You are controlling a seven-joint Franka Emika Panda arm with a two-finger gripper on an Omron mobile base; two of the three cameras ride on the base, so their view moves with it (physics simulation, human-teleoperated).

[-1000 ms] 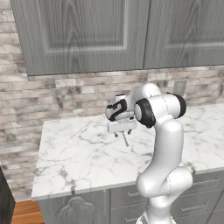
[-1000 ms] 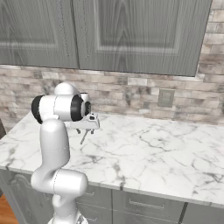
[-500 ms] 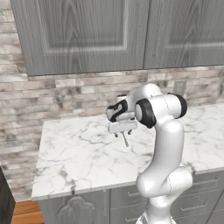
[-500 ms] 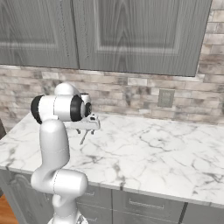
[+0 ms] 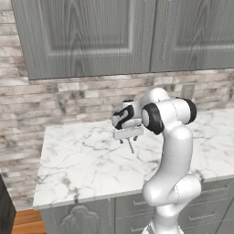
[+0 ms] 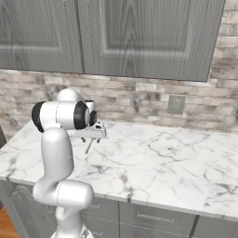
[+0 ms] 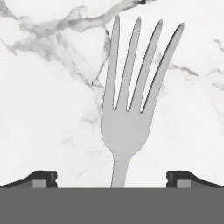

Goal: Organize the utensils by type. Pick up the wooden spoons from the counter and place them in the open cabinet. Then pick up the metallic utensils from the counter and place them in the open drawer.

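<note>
At the far left the table (image 5: 77, 169) ends in a bare corner of white marble, under 2 grey wall cabinet doors (image 5: 87, 36) that are shut.

Right of that corner, over the middle of the slab, the jaws point down at the marble and are spread as wide as they go. The fork (image 5: 131, 146) lies beneath them, a thin silver sliver flat on the table. In the hand view the fork (image 7: 127, 127) runs up the centre with its 4 tines fanned away from the camera. The 2 dark fingertips (image 7: 43, 177) sit well out to either side, with marble showing in both gaps. Neither tip touches the stem, so it does not read as a pinch, and its handle runs out of sight at the bottom.

The fork is the metal piece, so it probably belongs in the drawer. Jaws this wide over plain marble suggest a release or a lost hold rather than a carry.

Further right the white arm (image 5: 171, 151) folds back to its base at the near edge. A wall outlet (image 5: 187, 91) sits on the brick behind it, and the drawer fronts (image 5: 196, 215) below the table are shut.
</note>
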